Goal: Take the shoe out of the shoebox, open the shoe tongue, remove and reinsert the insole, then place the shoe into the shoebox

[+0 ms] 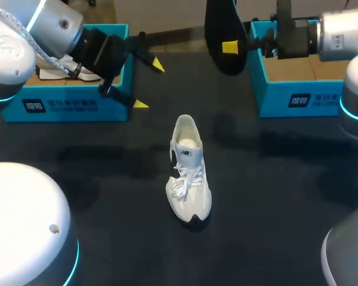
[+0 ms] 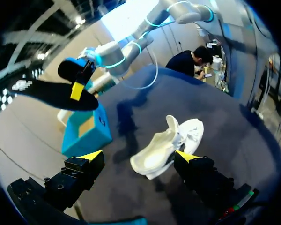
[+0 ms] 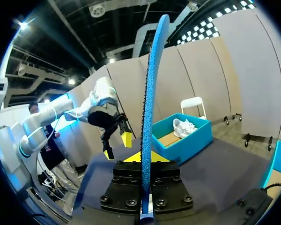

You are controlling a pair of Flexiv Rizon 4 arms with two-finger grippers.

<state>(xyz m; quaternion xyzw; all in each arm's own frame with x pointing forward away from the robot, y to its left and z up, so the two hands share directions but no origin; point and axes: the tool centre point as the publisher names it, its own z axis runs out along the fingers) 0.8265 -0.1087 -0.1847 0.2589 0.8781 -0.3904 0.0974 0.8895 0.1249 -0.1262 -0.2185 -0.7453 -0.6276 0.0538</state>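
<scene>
Left shoebox [image 1: 110, 110]: blue, at the far left of the table [image 1: 274, 179], with a second white shoe [image 1: 59, 68] lying inside.
Left gripper [image 1: 149, 84]: our left arm holds it just right of that box, above the table. Its fingers are spread wide and hold nothing. In the left wrist view the sneaker lies ahead of it, well apart.
White sneaker [image 1: 188, 173]: out of the box and upright on its sole in the middle of the table, toe towards us and heel to the far side. Its laces are loose and nothing touches it.
Sneaker handling: we judge it light, with a soft upper that would give under a squeeze. The heel or the sides of the sole look like the firmer places to take hold. The tongue [image 1: 188, 156] is floppy and would likely need holding back to keep the opening clear.
Insole [image 1: 225, 36]: out of the shoe and raised above the far middle of the table. It is dark on one face, and the right wrist view shows it blue on the other.
Insole handling: thin, light and bendy, we think. Held near one end, the free end may sag or buckle when fed into the shoe.
Right gripper [image 1: 231, 46]: its fingers are clamped on the insole from both faces.
Right shoebox [image 1: 274, 98]: blue, at the far right, showing a bare cardboard floor. We judge this is where the sneaker goes.
</scene>
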